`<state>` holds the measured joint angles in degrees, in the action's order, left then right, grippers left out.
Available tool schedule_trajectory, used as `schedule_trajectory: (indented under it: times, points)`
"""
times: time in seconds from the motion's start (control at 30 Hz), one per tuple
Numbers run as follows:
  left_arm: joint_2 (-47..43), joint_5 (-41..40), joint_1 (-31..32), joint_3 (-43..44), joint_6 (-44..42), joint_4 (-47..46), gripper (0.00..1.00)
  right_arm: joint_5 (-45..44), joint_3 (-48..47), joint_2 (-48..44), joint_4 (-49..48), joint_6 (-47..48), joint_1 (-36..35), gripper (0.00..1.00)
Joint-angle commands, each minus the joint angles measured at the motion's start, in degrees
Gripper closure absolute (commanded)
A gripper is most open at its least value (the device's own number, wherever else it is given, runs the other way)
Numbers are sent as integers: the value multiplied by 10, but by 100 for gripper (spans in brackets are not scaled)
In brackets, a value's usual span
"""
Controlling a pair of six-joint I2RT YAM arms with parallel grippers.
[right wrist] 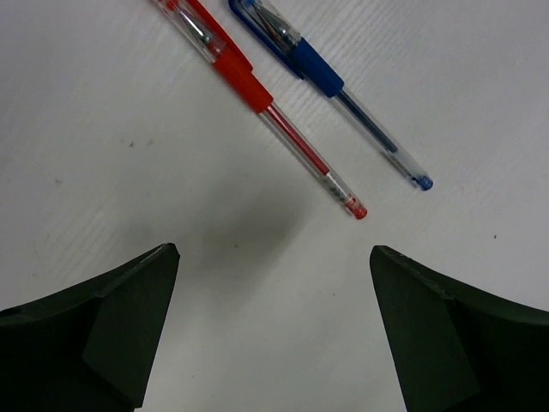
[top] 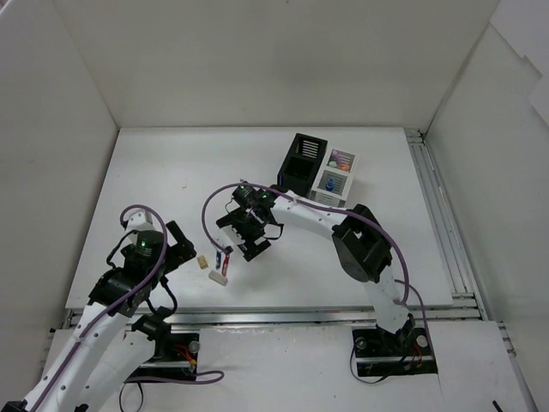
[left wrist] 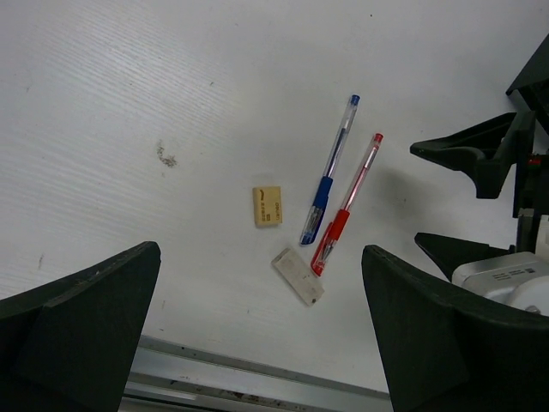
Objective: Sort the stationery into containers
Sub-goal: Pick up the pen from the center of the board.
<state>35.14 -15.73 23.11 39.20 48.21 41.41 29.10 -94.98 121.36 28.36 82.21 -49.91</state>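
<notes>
A blue pen (left wrist: pixel 330 172) and a red pen (left wrist: pixel 347 206) lie side by side on the white table, with a beige eraser (left wrist: pixel 268 206) to their left and a white eraser (left wrist: pixel 298 275) just below them. My right gripper (right wrist: pixel 274 249) hovers open just short of the tips of the red pen (right wrist: pixel 266 99) and blue pen (right wrist: pixel 330 81), with nothing between its fingers. My left gripper (left wrist: pixel 260 249) is open and empty, near the table's front edge beside the erasers. The black container (top: pixel 305 159) and white container (top: pixel 339 176) stand at the back.
The white container holds colourful items. A metal rail (left wrist: pixel 257 378) runs along the table's near edge, close under the left gripper. White walls enclose the table on three sides. The right arm (top: pixel 360 245) arches over the table's middle.
</notes>
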Motion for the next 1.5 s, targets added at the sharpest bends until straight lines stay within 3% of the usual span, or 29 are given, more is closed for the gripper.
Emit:
schedule_trajectory:
  times: [0.0,0.37,0.4,0.6,1.03,1.47]
  points:
    - [6,-9,-9,8,6,-4,0,33,-42,9,30,28,-20,10]
    - [-43,5,-9,-12,7,-11,0,103,-109,85,54,4,-28,33]
    - [-46,3,-9,-14,7,-13,0,102,-109,86,56,3,-28,40]
    - [-52,7,-9,-11,0,-21,0,91,-121,92,70,6,-31,55]
    - [-58,-5,-9,-11,3,-17,0,15,-121,107,114,40,-60,64]
    - [-150,-57,-9,-19,50,25,0,-75,-86,110,135,25,-82,72]
